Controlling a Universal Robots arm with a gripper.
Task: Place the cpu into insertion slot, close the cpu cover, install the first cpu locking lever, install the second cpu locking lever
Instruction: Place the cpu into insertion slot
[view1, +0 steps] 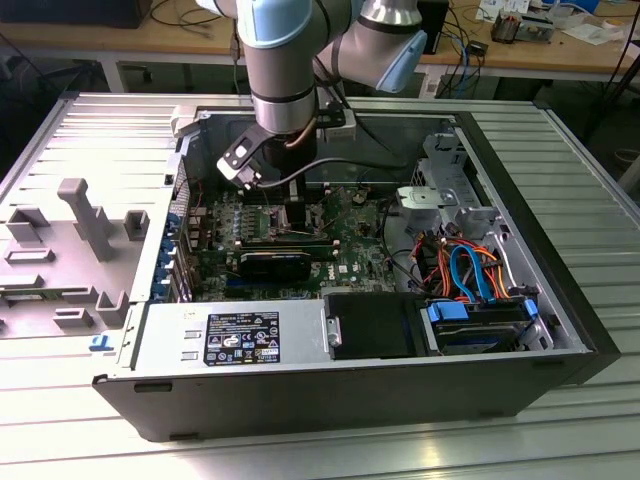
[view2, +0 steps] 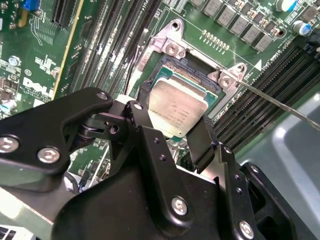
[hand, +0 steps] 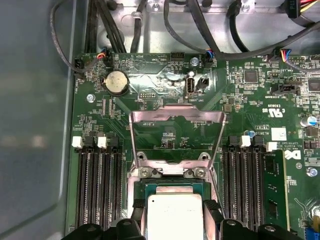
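Black jaws clamped on cpu over insertion slot, computer case on ribbed table

Exterior view overlooks case; both wrist views closely share cpu.

The cpu has a silvery-grey top with a thin green edge, and the gripper is matte black with silver screw heads. The insertion slot is dark inside with a silvery rim. The cpu cover is bare silver against the green circuit board, whose memory slots are black with white clips
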